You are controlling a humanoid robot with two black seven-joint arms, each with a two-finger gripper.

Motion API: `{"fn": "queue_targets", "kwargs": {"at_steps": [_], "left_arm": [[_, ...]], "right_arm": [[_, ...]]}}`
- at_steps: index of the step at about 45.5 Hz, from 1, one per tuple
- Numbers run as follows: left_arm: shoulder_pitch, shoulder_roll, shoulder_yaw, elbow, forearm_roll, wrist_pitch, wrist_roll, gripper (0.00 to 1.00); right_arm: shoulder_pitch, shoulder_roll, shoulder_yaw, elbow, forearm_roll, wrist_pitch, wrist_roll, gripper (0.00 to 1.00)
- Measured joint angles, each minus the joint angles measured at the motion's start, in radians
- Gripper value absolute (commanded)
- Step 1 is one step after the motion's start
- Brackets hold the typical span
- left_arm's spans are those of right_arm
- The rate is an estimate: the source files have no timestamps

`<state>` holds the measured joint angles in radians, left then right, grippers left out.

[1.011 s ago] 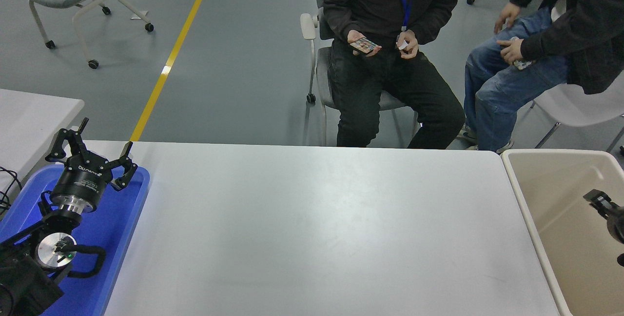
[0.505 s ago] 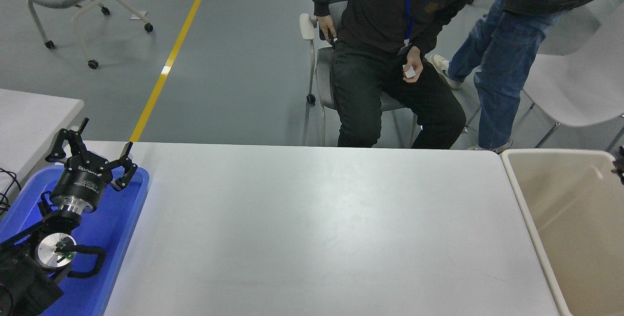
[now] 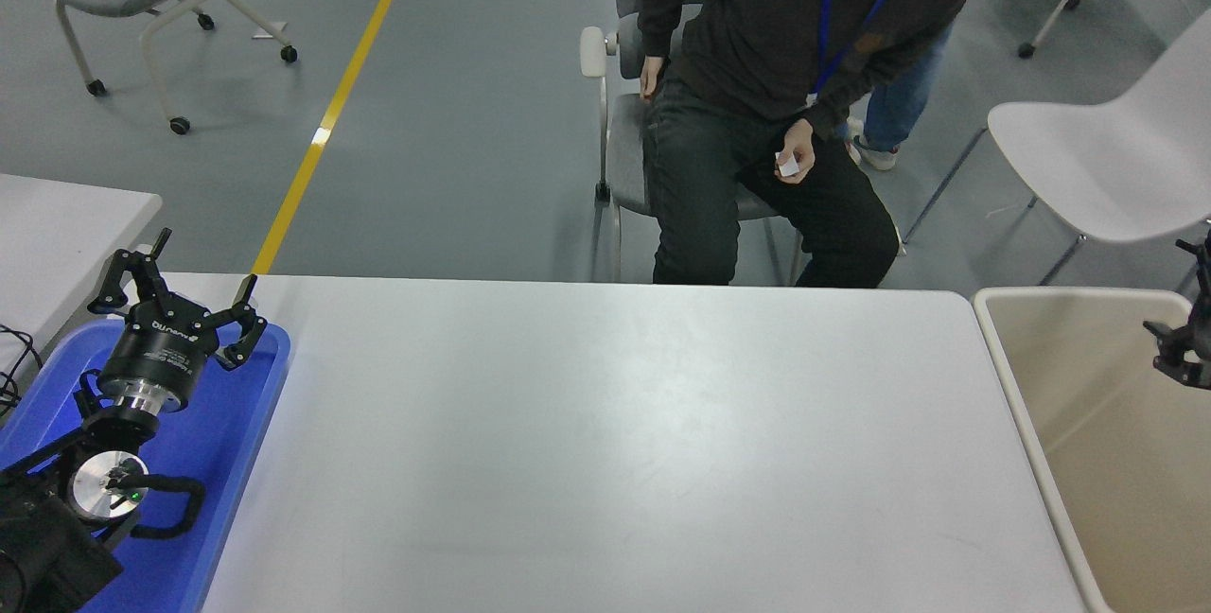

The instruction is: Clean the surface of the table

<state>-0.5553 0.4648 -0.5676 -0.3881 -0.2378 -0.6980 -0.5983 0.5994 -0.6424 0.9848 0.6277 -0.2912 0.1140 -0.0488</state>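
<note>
We see the table surface (image 3: 605, 443) filling the middle of the head view, long axis running left to right, with nothing lying on it. A blue tray (image 3: 248, 462) overlaps its left edge and a beige bin (image 3: 1026, 310) butts against its right edge. Our left gripper (image 3: 175, 296) sits parked over the tray's far end, fingers spread wide, holding nothing. Our right gripper (image 3: 1183, 353) only pokes in at the right edge of the picture, above the bin; we cannot tell how its fingers stand. The tabletop lies to the left of the right gripper, to the right of the left one. A person (image 3: 776, 93) sits on a chair beyond the far edge, holding a small white scrap. We judge clearing done unless something new lands.
</note>
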Motion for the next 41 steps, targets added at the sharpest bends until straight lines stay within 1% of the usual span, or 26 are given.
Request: {"fn": "queue_targets", "kwargs": {"at_steps": [9, 16, 20, 28, 41], "left_arm": [[0.0, 0.0, 0.0, 0.0, 0.0, 0.0, 0.0, 1.0], [0.0, 0.0, 0.0, 0.0, 0.0, 0.0, 0.0, 1.0], [0.0, 0.0, 0.0, 0.0, 0.0, 0.0, 0.0, 1.0], [0.0, 0.0, 0.0, 0.0, 0.0, 0.0, 0.0, 1.0], [0.0, 0.0, 0.0, 0.0, 0.0, 0.0, 0.0, 1.0]], "right_arm": [[-0.101, 0.081, 0.203, 0.164, -0.005, -0.011, 0.001, 0.99], [-0.173, 0.17, 0.315, 0.266, -0.05, -0.015, 0.016, 0.99], [-0.199, 0.219, 0.348, 0.297, -0.085, -0.02, 0.059, 0.99], [-0.227, 0.306, 0.381, 0.321, -0.136, -0.037, 0.18, 0.99], [-0.238, 0.43, 0.393, 0.283, -0.166, -0.045, 0.293, 0.99]]}}
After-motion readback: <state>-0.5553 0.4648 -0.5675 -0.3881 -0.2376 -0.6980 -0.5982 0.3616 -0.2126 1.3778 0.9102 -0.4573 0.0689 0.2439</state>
